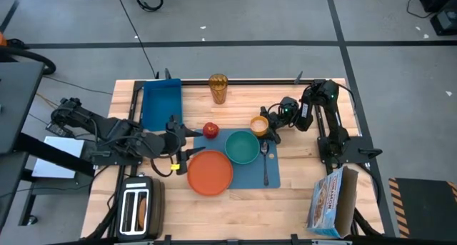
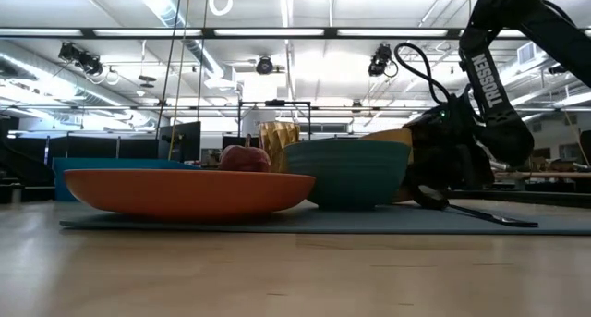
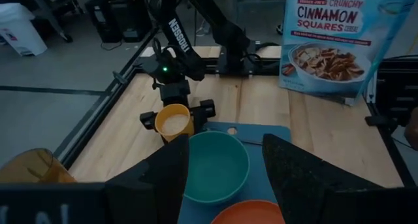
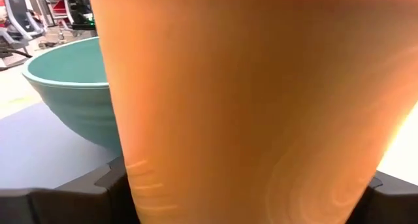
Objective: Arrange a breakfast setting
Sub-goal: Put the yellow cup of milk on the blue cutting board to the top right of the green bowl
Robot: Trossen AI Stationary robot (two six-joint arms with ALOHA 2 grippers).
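Left wrist: cereal box upright.

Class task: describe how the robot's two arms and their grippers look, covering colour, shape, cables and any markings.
Both arms are dark, jointed and tube-like, with black cables looped alongside. The right arm carries white lettering along one link and a small green light near its wrist. The left gripper ends in two broad, dark wedge-shaped fingers; yellow tags show near it from above.

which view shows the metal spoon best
The high view: the spoon lies in full on the placemat, right of the teal bowl. The low view shows it side-on. The wrist views don't clearly show it.
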